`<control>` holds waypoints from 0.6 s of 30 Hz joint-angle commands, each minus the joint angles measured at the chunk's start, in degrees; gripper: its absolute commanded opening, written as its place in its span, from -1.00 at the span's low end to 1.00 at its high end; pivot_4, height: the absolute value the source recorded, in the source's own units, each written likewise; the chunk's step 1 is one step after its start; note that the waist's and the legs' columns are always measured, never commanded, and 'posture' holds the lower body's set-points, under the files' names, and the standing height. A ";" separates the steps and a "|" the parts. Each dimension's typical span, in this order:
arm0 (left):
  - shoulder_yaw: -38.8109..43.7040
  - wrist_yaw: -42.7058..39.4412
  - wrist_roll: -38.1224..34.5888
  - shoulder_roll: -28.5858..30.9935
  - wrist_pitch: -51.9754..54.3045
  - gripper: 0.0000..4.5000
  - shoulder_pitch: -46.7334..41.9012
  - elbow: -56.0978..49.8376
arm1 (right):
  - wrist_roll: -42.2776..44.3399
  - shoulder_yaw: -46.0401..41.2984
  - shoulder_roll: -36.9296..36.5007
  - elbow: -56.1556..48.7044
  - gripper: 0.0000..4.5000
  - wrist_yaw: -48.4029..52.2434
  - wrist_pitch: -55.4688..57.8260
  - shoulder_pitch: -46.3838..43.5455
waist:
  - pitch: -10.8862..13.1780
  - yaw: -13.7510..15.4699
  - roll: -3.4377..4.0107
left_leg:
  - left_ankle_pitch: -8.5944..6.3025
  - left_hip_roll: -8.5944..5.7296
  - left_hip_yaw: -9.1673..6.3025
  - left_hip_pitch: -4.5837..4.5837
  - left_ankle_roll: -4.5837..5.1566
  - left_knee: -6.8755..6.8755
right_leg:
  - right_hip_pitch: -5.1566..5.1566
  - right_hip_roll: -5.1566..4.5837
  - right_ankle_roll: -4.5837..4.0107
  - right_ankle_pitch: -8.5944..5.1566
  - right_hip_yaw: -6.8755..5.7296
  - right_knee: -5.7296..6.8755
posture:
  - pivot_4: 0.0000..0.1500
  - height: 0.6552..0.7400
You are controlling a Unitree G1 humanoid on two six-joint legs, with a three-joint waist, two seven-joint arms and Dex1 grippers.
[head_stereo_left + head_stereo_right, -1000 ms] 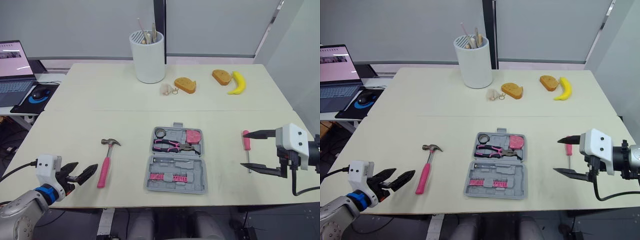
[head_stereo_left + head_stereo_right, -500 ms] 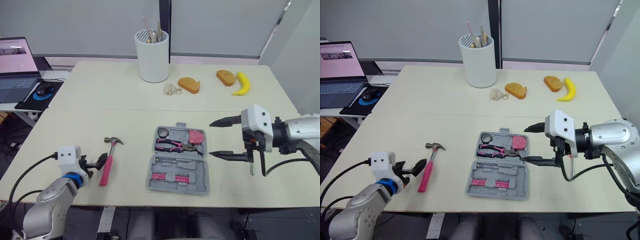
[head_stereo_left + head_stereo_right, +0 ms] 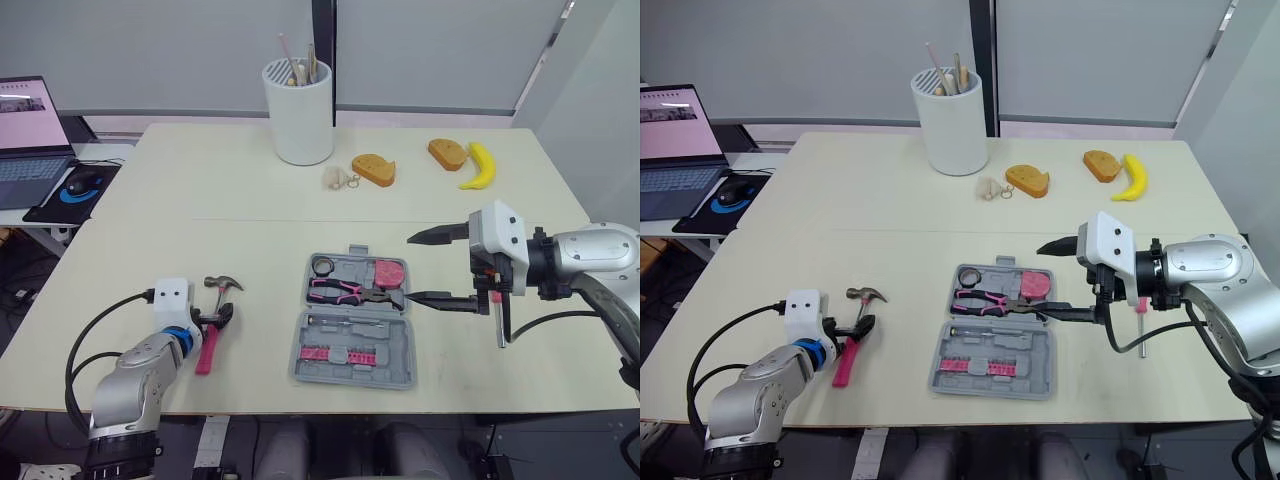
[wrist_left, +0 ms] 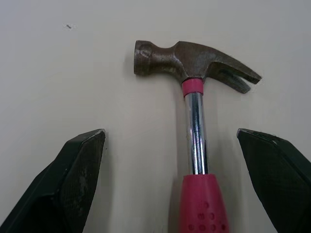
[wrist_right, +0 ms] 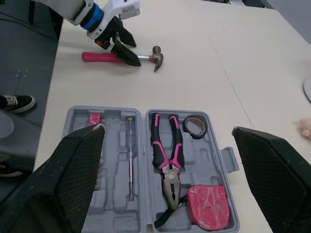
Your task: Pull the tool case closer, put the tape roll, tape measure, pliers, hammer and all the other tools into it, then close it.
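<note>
Two I see spread: left claw (image 3: 215,318), right claw (image 3: 411,267)
Hammer (image 4: 194,121): shaft between left claw fingers
Tool case (image 3: 353,335): open, right claw at its right edge

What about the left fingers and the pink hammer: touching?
Apart. The left wrist view shows bare table between each of the open fingers and the hammer shaft.

At the far side of the table (image 3: 200,195) stands a white holder (image 3: 298,112) with sticks (image 3: 298,68) in it. To its right lie a small pale object (image 3: 335,178), a bread slice (image 3: 371,169), another slice (image 3: 446,153) and a banana (image 3: 475,166). Far left, off the table, sit a laptop (image 3: 28,130) and a mouse (image 3: 77,185) on a pad (image 3: 50,210).
</note>
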 commanded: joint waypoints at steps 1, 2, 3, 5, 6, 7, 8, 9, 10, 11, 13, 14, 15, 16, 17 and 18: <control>-1.59 -1.19 1.19 0.89 0.19 0.82 -0.06 0.08 | 0.94 -0.87 -0.03 -0.83 1.00 0.00 -0.04 -0.89 | 0.00 -0.02 0.00 | 0.00 0.00 0.00 0.00 0.00 0.00 | 0.00 0.00 0.00 0.00 0.00 0.00 | 1.00 1.00; -1.55 -1.34 1.15 0.68 0.18 0.72 -0.17 0.28 | 0.91 -0.87 -0.05 -0.76 1.00 0.07 -0.06 -0.85 | 0.00 -0.03 0.00 | 0.00 0.00 -0.01 0.00 0.00 0.00 | 0.00 0.00 0.00 0.00 0.00 0.00 | 1.00 1.00; -1.97 -1.83 1.34 0.72 -0.08 0.59 -0.37 0.80 | 0.82 -0.85 -0.08 -0.68 1.00 0.12 -0.12 -0.75 | 0.00 -0.03 0.00 | 0.00 0.00 0.00 0.00 0.00 0.01 | 0.01 0.00 0.00 0.00 0.00 0.01 | 1.00 1.00; -2.55 -2.49 1.82 0.71 -0.82 0.31 -1.01 2.03 | 0.53 -0.76 -0.36 -0.65 1.00 0.38 -0.36 -0.42 | -0.01 -0.02 0.02 | 0.00 0.00 0.00 0.01 0.00 0.01 | 0.02 -0.01 0.00 0.00 0.00 0.01 | 1.00 1.00; -2.53 -2.76 1.93 0.62 -1.08 0.16 -1.40 2.63 | 0.45 -0.74 -0.46 -0.67 1.00 0.47 -0.40 -0.33 | -0.01 -0.01 0.02 | 0.00 0.00 0.00 0.01 0.00 0.01 | 0.02 -0.01 0.01 0.00 0.00 0.00 | 1.00 1.00; -2.46 -2.88 2.14 0.61 -1.26 0.04 -1.76 3.26 | 0.48 -0.82 -0.53 -0.71 1.00 0.53 -0.31 -0.27 | -0.01 0.05 0.02 | 0.00 0.00 0.00 0.01 0.00 0.01 | 0.02 -0.01 0.01 0.00 0.00 0.00 | 1.00 1.00; -2.28 -2.92 2.29 0.58 -1.46 -0.10 -2.12 4.07 | 0.51 -0.94 -0.61 -0.73 1.00 0.57 -0.25 -0.22 | -0.01 0.13 0.02 | 0.00 0.00 -0.01 0.01 0.00 0.01 | 0.02 -0.01 0.01 0.00 -0.01 0.00 | 1.00 1.00; -2.16 -3.07 2.40 0.57 -1.70 -0.26 -2.33 4.79 | 0.47 -1.06 -0.69 -0.77 1.00 0.60 -0.26 -0.12 | -0.01 0.18 0.02 | 0.00 -0.01 0.00 0.01 0.00 0.01 | 0.02 -0.02 0.01 0.00 0.00 0.00 | 1.00 1.00; -2.10 -3.28 2.49 0.55 -1.89 -0.37 -2.49 5.48 | 0.40 -1.18 -0.79 -0.80 1.00 0.59 -0.22 0.00 | -0.02 0.22 0.03 | 0.00 -0.01 0.00 0.01 0.00 0.01 | 0.02 -0.03 0.01 0.00 0.00 0.00 | 1.00 1.00; -2.20 -3.66 2.59 0.60 -2.13 -0.53 -2.54 6.04 | 0.36 -1.30 -0.88 -0.87 1.00 0.60 -0.24 0.19 | -0.02 0.23 0.04 | 0.00 -0.02 -0.01 0.01 0.00 0.01 | 0.02 -0.03 0.01 0.00 -0.01 0.00 | 1.00 1.00; -2.34 -4.41 2.56 0.66 -2.37 -0.81 -2.57 6.71 | 0.34 -1.54 -1.06 -1.13 1.00 0.52 -0.24 0.62 | -0.03 0.24 0.05 | 0.00 -0.02 -0.01 0.01 0.00 0.01 | 0.03 -0.03 0.01 0.01 -0.01 0.00 | 1.00 1.00; -2.31 -4.60 2.60 0.64 -2.52 -0.82 -2.52 6.84 | 0.33 -1.65 -1.22 -1.33 1.00 0.52 -0.27 0.94 | -0.05 0.24 0.08 | 0.00 -0.03 0.00 0.01 0.00 0.01 | 0.03 -0.04 0.01 0.01 0.00 0.00 | 1.00 1.00; -2.18 -4.79 2.59 0.57 -2.77 -0.82 -2.46 6.88 | 0.29 -1.76 -1.38 -1.52 1.00 0.49 -0.32 1.26 | -0.07 0.24 0.12 | 0.00 -0.03 0.00 0.01 0.00 0.01 | 0.03 -0.05 0.01 0.01 0.00 0.00 | 1.00 1.00; -1.96 -4.96 2.53 0.53 -3.08 -0.82 -2.37 6.88 | 0.25 -1.89 -1.53 -1.72 1.00 0.45 -0.39 1.62 | -0.09 0.23 0.15 | 0.00 -0.03 0.00 0.01 0.00 0.01 | 0.03 -0.05 0.01 0.01 0.00 0.00 | 1.00 1.00; -1.70 -5.11 2.50 0.57 -3.53 -0.82 -2.20 6.85 | 0.25 -2.04 -1.66 -1.90 1.00 0.44 -0.46 1.96 | -0.10 0.24 0.17 | 0.00 -0.03 0.00 0.02 0.00 0.01 | 0.03 -0.05 0.01 0.01 0.01 0.00 | 1.00 1.00; -1.23 -5.32 2.34 0.61 -4.24 -0.82 -1.99 6.74 | 0.26 -2.18 -1.80 -2.04 1.00 0.40 -0.52 2.27 | -0.10 0.23 0.17 | 0.00 -0.03 0.00 0.02 0.00 0.01 | 0.03 -0.05 0.01 0.01 0.00 0.00 | 1.00 1.00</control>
